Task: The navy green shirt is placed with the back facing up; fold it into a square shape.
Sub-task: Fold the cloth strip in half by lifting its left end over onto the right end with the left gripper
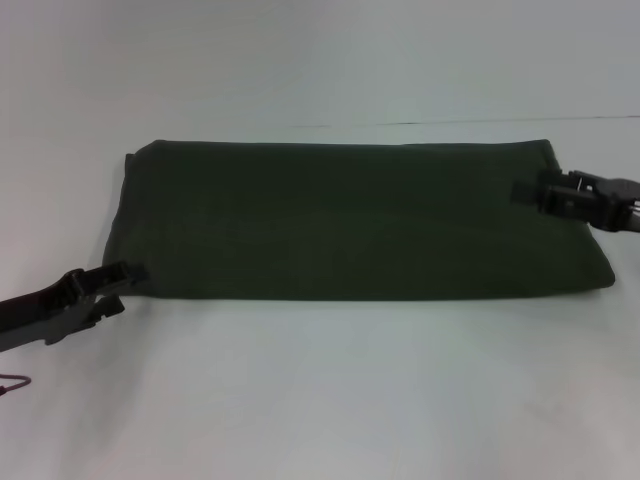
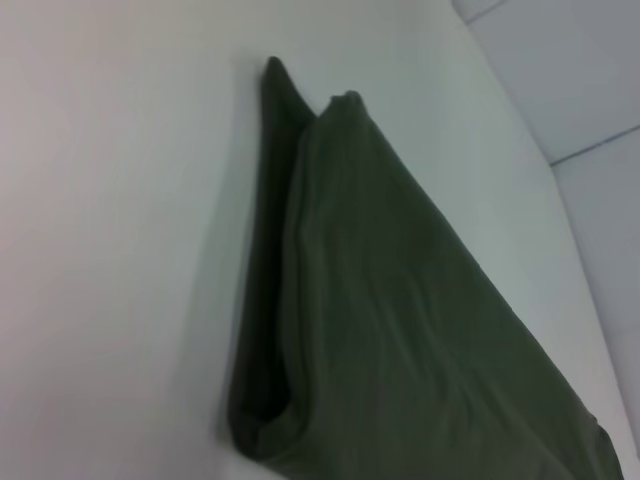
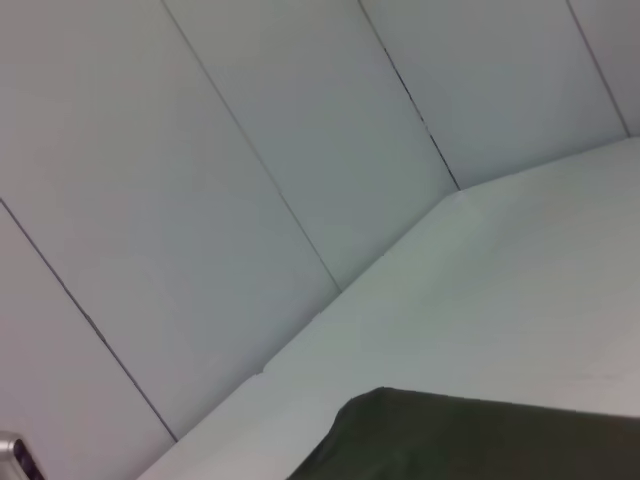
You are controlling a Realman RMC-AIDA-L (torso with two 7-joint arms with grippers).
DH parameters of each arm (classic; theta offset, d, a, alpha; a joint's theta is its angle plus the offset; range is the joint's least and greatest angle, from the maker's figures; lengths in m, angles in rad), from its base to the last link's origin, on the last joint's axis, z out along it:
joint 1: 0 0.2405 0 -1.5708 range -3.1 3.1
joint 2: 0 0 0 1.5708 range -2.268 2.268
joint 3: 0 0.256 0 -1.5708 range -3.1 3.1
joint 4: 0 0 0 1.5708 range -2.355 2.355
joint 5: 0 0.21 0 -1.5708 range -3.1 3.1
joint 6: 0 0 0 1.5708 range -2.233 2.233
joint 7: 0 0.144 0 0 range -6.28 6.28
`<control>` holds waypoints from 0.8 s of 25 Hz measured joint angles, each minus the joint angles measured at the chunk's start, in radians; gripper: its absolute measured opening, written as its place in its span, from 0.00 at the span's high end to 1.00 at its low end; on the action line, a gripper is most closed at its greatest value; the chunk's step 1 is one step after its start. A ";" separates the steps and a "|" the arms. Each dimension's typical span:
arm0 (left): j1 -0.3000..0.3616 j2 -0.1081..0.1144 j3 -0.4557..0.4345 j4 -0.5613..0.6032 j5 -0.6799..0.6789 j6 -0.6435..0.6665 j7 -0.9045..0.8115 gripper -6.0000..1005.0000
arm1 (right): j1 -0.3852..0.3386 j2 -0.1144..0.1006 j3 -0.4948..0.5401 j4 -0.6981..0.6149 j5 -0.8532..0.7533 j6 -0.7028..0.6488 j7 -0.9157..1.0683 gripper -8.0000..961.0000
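Judging progress, I saw the shirt (image 1: 350,220) lying as a long folded band on the tabletop (image 1: 330,400); neither the left end effector (image 1: 128,272) nor the right end effector (image 1: 522,192) at its ends gripped it; squaring remained.

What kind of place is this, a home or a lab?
Probably a lab or test booth: a bare white table, plain panelled white walls, and only the navy green shirt between the left gripper and right gripper.
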 joint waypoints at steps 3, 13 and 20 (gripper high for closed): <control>-0.001 0.000 0.000 -0.003 0.001 -0.012 -0.036 0.28 | 0.012 -0.003 0.000 -0.004 0.000 -0.003 0.008 0.02; -0.054 0.025 0.001 -0.087 0.025 -0.062 -0.114 0.28 | 0.027 -0.011 0.005 -0.008 0.027 -0.004 0.000 0.02; -0.060 0.028 0.003 -0.114 0.029 -0.093 -0.120 0.28 | 0.013 -0.016 0.005 -0.002 0.032 0.002 -0.016 0.02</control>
